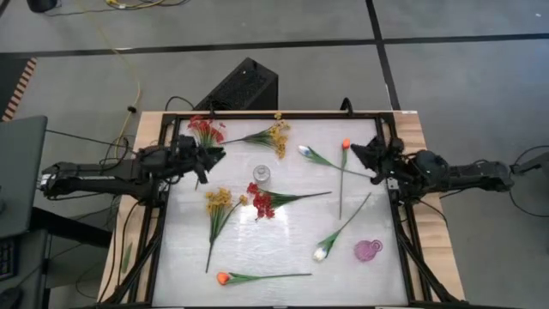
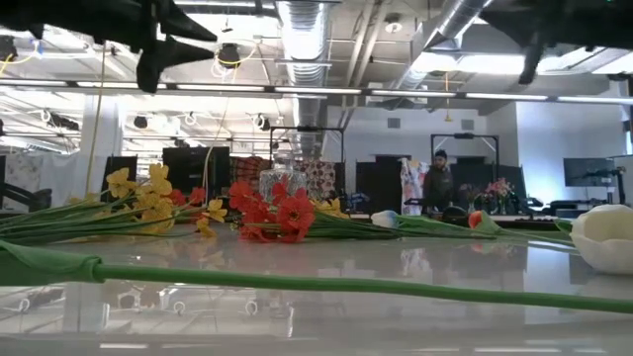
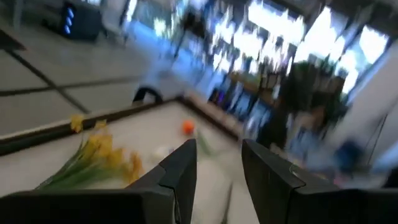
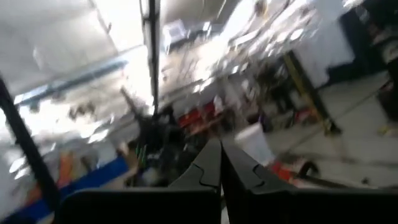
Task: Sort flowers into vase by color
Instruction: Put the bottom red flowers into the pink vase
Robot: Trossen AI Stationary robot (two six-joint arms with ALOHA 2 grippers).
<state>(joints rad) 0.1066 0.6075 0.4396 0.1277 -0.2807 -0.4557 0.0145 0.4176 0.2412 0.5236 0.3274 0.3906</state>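
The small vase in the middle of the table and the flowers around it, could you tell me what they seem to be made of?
The vase looks like clear cut glass or clear plastic: the room shows through it and its faceted sides glint. The red flowers look artificial, probably fabric blossoms, matte and evenly coloured. The green stem in front looks like smooth moulded plastic.

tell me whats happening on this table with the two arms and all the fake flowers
Two dark robot arms sit at the white table, neither holding anything. The left claw is open beside a red blossom spray at the far left corner; the right claw is shut by the far right edge. Yellow sprays, orange and white tulip buds lie scattered flat. The small clear glass vase and the pink vase have no flowers in them.
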